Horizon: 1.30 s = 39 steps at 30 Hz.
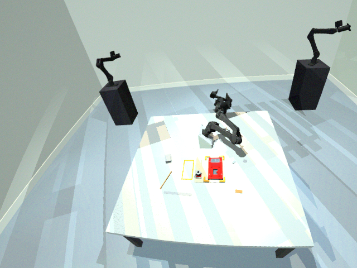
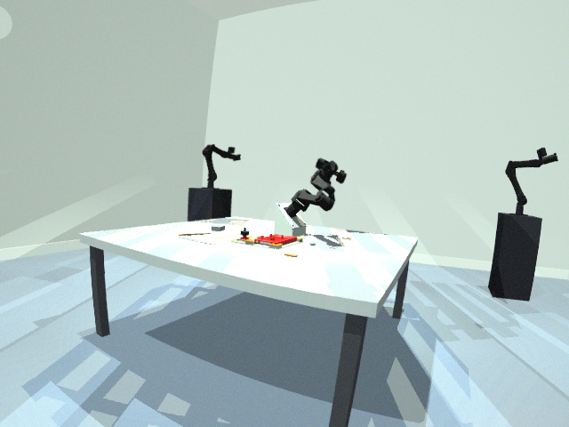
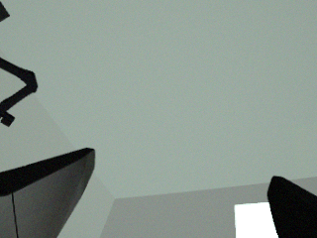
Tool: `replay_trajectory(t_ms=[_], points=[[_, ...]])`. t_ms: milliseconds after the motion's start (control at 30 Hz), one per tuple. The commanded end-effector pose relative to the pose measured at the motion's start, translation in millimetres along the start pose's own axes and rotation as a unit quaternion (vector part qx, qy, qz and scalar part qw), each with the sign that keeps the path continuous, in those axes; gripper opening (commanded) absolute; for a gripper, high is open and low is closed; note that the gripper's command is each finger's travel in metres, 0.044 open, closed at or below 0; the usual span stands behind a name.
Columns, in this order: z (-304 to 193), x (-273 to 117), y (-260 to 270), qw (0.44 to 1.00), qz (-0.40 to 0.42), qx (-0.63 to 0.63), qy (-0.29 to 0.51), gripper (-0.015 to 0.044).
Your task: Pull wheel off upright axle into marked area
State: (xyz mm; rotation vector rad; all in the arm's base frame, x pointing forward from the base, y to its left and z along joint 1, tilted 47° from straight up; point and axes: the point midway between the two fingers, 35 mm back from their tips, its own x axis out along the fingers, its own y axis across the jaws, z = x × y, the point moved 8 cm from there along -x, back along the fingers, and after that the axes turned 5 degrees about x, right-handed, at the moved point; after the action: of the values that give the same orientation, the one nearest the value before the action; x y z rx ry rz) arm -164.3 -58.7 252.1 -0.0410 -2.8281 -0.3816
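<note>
A small black wheel (image 1: 198, 172) (image 2: 244, 232) sits on the upright axle over a small base with red, on a pale board (image 1: 198, 181) left of the red part. The axle is mostly hidden by the wheel. The marked area, a yellow rectangle outline (image 1: 188, 160), lies on the table just left of the board, with no wheel in it. My gripper (image 1: 222, 92) (image 3: 180, 172) is open and empty, with its fingers wide apart. It is raised high behind the table's back edge, pointing away from the wheel, and touches nothing.
A red part (image 1: 211, 166) (image 2: 276, 238) lies between yellow corner pieces right of the wheel. A grey block (image 1: 168, 158) (image 2: 218, 228), an orange rod (image 1: 165, 180) and a white strip (image 1: 177, 193) lie left. An orange piece (image 1: 239, 191) (image 2: 291, 254) lies front right.
</note>
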Motion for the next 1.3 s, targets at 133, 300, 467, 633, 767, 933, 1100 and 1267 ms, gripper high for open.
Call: replay_trajectory(t_ms=[133, 300, 467, 633, 767, 933, 1100, 1267], points=[[-7.8, 5.5, -35.6, 0.987, -0.116, -0.108, -0.009, 0.03], [-19.0, -0.2, -89.4, 0.925, -0.279, -0.256, 0.022, 0.03], [-25.8, -12.6, -119.4, 0.868, -0.362, -0.335, 0.061, 0.03], [-34.6, -37.0, -160.6, 0.76, -0.469, -0.428, 0.139, 0.03], [-41.6, -70.6, -192.8, 0.647, -0.545, -0.484, 0.227, 0.03], [-48.8, -122.6, -224.1, 0.484, -0.607, -0.524, 0.35, 0.03], [-53.2, -183.7, -244.2, 0.296, -0.633, -0.531, 0.479, 0.03], [-53.9, -250.6, -249.7, 0.099, -0.619, -0.495, 0.601, 0.03]])
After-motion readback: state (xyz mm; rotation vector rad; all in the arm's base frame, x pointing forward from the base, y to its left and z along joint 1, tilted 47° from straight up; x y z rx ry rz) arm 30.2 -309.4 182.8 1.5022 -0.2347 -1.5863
